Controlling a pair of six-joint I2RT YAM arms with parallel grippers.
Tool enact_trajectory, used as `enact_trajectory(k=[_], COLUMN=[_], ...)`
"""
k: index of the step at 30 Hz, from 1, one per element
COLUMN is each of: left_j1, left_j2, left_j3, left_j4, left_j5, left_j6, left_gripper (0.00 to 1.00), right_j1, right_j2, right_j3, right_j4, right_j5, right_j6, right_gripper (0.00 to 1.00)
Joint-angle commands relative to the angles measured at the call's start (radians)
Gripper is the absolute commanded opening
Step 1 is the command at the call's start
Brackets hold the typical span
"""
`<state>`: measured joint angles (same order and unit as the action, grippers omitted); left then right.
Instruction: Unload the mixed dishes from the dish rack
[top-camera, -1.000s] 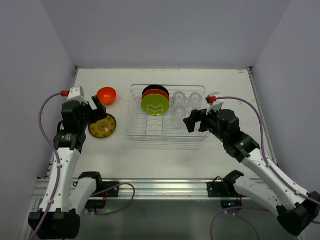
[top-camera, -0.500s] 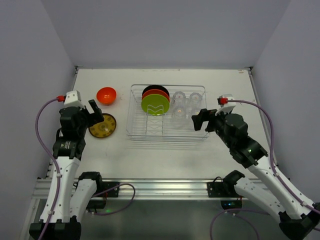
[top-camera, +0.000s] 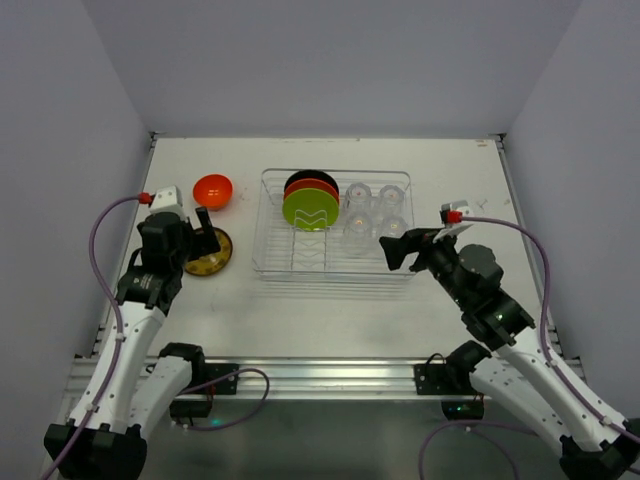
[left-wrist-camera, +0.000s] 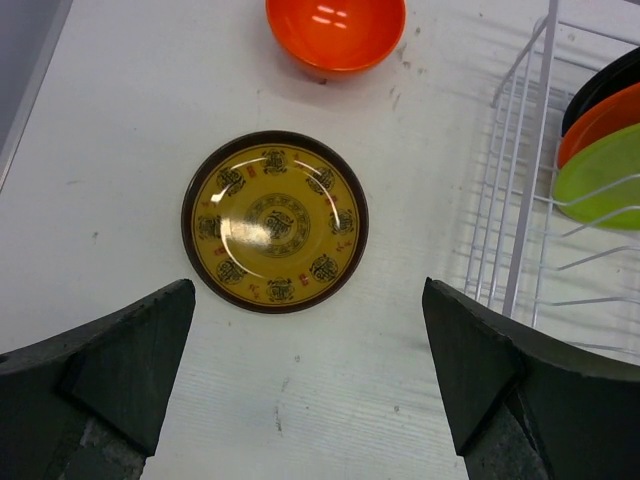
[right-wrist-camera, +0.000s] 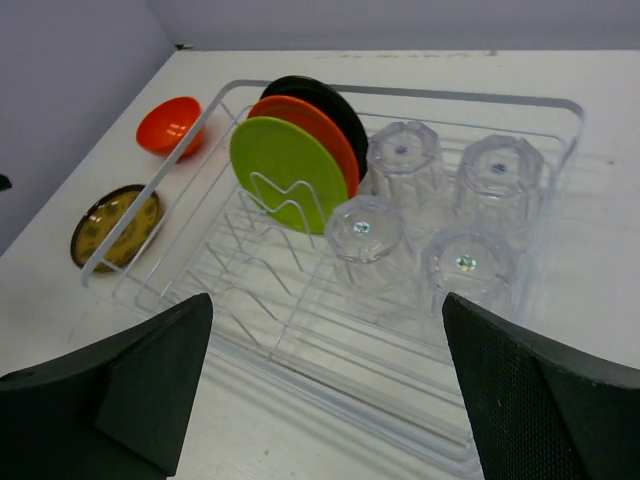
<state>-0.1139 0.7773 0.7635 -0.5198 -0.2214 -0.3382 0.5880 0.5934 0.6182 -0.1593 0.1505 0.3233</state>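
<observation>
We see the clear dish rack (top-camera: 280, 255) mid-table, holding three plates upright in its left slots: black (right-wrist-camera: 330, 100) at the back, red-orange (right-wrist-camera: 310, 125), then lime green (right-wrist-camera: 285, 165) in front. Four clear ribbed tumblers (right-wrist-camera: 497, 175) stand two by two on its right. The orange bowl (top-camera: 213, 189) and the yellow-brown plate (left-wrist-camera: 275, 222) lie on the white table (top-camera: 450, 170) left of the rack. The left gripper (left-wrist-camera: 307, 300) hovers over that plate, jaws wide apart, empty. The right gripper (right-wrist-camera: 327, 305) is likewise spread and empty, near the rack's right front corner.
</observation>
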Motion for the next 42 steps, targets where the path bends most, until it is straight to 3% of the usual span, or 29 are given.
enact_trajectory(k=[1,5,8,13,15,26,32,42], left_j1=[-0.004,0.006,0.006,0.005,0.005,0.006,0.006,0.006], left_j2=[-0.029,-0.009,-0.021,-0.038,-0.024,-0.007,-0.004,0.000], left_j3=[0.028,0.031,0.030,0.022,0.022,0.026,0.023,0.023], left_j4=[-0.005,-0.005,-0.003,0.010,0.012,0.010,0.015,0.017], left_j5=[-0.052,-0.044,-0.038,-0.015,0.000,0.005,0.016,0.022], left_j6=[-0.013,-0.012,-0.010,-0.004,0.001,0.005,0.007,0.010], left_gripper=[1.00,1.00,1.00,1.00,1.00,1.00,1.00,1.00], right_j1=[0.003,0.007,0.024,0.050,0.052,0.095,0.095,0.095], right_j2=[0.192,0.564,0.780,1.054,1.154,1.172,1.329,1.431], right_j3=[0.084,0.404,0.604,0.917,1.027,0.965,1.113,1.183], right_j4=[0.283,0.062,0.001,-0.147,-0.242,-0.186,-0.241,-0.253], right_j5=[-0.178,-0.259,-0.244,-0.183,-0.167,-0.183,-0.125,-0.144], right_j6=[-0.061,-0.272,-0.416,-0.663,-0.693,-0.742,-0.839,-0.923], right_gripper=[0.99,0.90,0.86,0.68,0.64,0.63,0.54,0.43])
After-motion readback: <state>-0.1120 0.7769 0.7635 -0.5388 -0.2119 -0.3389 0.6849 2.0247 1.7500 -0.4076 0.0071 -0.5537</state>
